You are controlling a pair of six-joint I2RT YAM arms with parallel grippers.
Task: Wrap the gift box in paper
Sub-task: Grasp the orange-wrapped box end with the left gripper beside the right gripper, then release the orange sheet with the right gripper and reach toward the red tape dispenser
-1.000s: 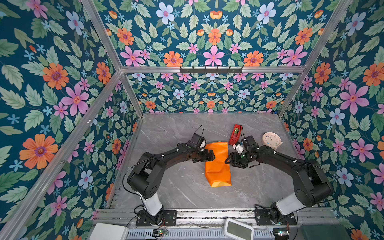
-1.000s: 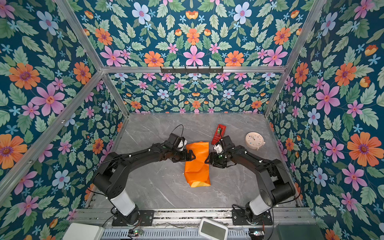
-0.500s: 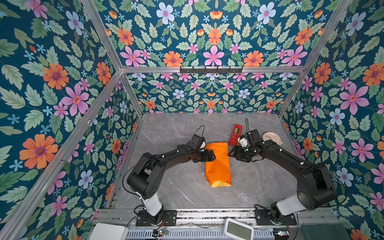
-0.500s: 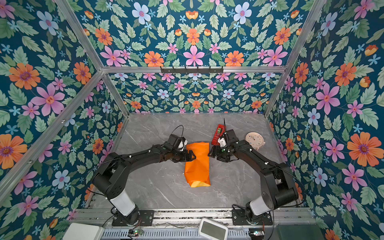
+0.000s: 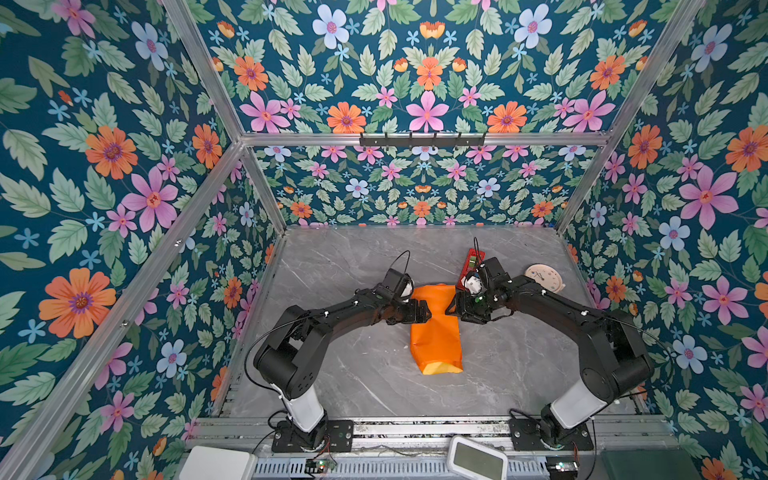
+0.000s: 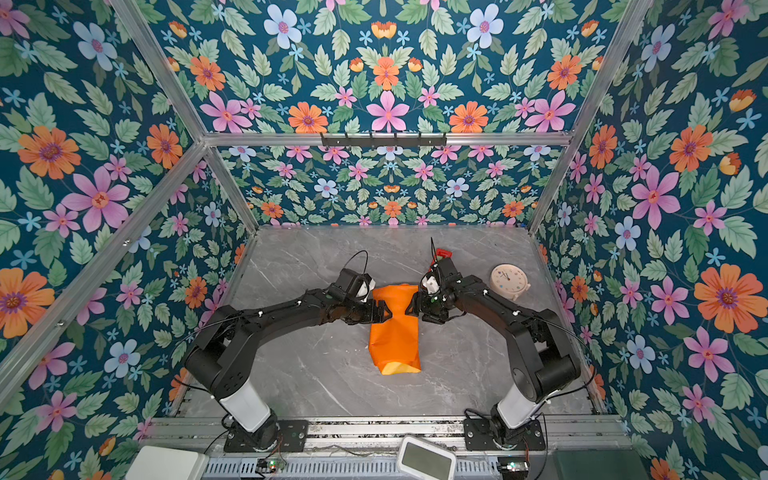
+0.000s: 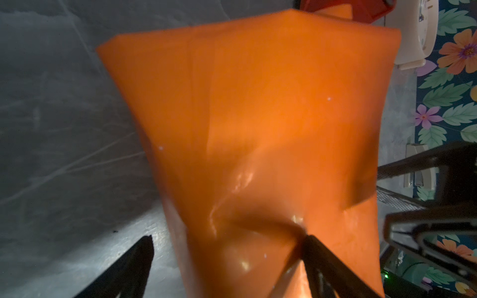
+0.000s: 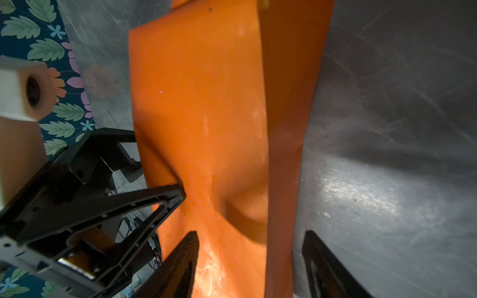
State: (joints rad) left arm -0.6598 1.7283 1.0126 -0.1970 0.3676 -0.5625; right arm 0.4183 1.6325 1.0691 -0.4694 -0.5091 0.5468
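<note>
1. Just now, the right gripper was brought back to the paper, jaws apart.
2. The left gripper was kept opposite, jaws wide apart.
3. The box was hidden inside the paper; a squeeze was judged next.

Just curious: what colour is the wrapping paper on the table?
Bright orange paper, yellow showing at its near end; clearest in a top view.

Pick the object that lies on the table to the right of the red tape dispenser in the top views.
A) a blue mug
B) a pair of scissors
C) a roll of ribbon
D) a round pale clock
D: a round pale clock lies face up on the marble table, right of the red tape dispenser, in both top views.
</note>
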